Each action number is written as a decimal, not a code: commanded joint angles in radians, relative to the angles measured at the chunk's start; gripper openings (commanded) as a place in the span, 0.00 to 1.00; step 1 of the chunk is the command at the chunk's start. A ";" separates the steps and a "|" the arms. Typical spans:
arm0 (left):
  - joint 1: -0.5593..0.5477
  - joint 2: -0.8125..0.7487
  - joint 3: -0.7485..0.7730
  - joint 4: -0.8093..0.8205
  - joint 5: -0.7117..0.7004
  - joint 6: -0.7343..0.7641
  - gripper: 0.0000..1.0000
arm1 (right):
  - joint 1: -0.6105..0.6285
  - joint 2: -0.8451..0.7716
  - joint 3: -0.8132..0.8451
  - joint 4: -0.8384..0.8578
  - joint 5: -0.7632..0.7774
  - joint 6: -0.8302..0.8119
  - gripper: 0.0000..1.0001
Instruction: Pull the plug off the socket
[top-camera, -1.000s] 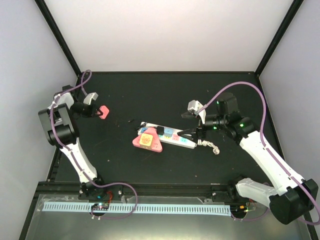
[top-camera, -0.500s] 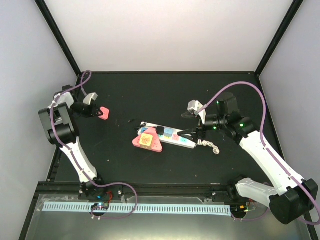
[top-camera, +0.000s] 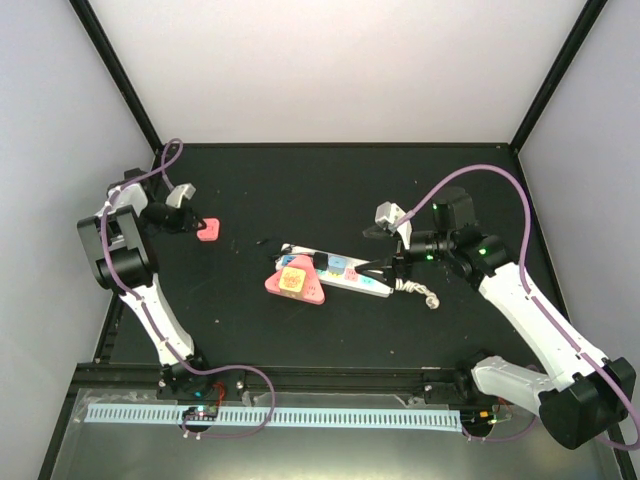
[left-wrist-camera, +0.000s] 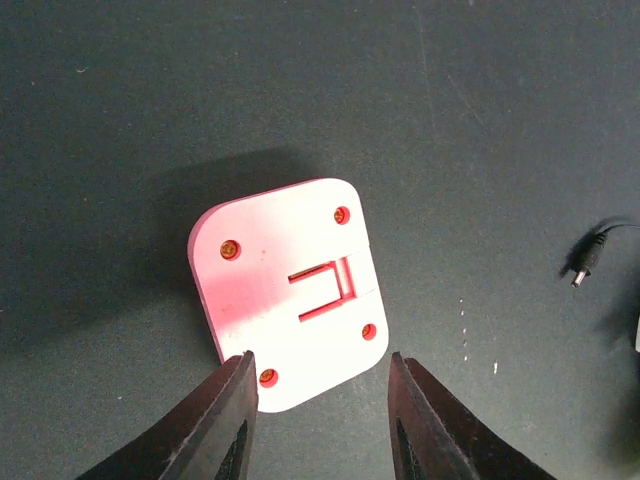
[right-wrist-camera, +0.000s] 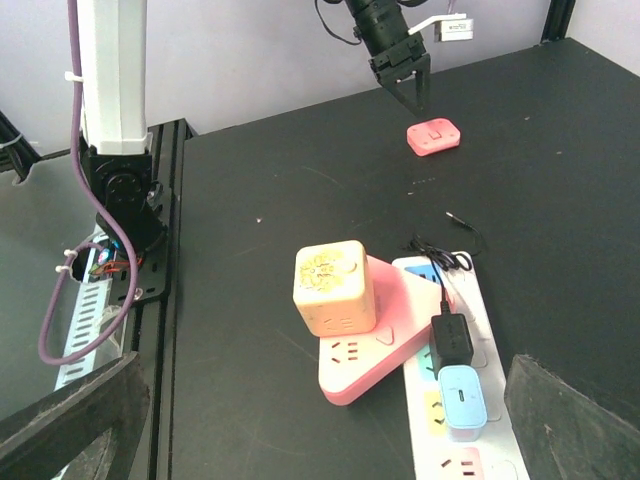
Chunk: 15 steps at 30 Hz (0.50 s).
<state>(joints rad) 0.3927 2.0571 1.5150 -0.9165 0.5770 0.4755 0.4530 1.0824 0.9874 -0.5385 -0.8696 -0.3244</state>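
Right wrist shows the long white rectangular power strip (right-wrist-camera: 485, 345) just ahead of the right gripper (top-camera: 385, 267), its jaws wide and empty. The left gripper (left-wrist-camera: 318, 365) is likewise parted and empty, far from the strip. Best to brace the strip, then pull its black boxy plug (right-wrist-camera: 452, 340) straight up.

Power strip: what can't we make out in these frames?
1) Long white power strip with coloured outlets: near end cut off by the right wrist view's bottom edge; overlapped by the right fingers in the top view.
2) Those fingers: blurred in the wrist view's lower corners, so contact with the strip is unclear.
3) Black plug and light-blue plug: prongs hidden inside the outlets.
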 joint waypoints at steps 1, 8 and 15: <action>-0.017 -0.061 0.018 -0.008 0.027 0.025 0.40 | -0.002 -0.016 -0.011 0.019 -0.003 -0.007 1.00; -0.091 -0.206 -0.039 0.005 -0.005 0.078 0.58 | -0.002 -0.007 -0.017 0.015 0.003 -0.019 1.00; -0.232 -0.376 -0.071 -0.026 0.000 0.183 0.75 | -0.002 0.029 -0.006 -0.039 0.062 -0.075 1.00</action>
<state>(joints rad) 0.2298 1.7710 1.4643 -0.9127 0.5648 0.5694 0.4530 1.0908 0.9810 -0.5461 -0.8520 -0.3573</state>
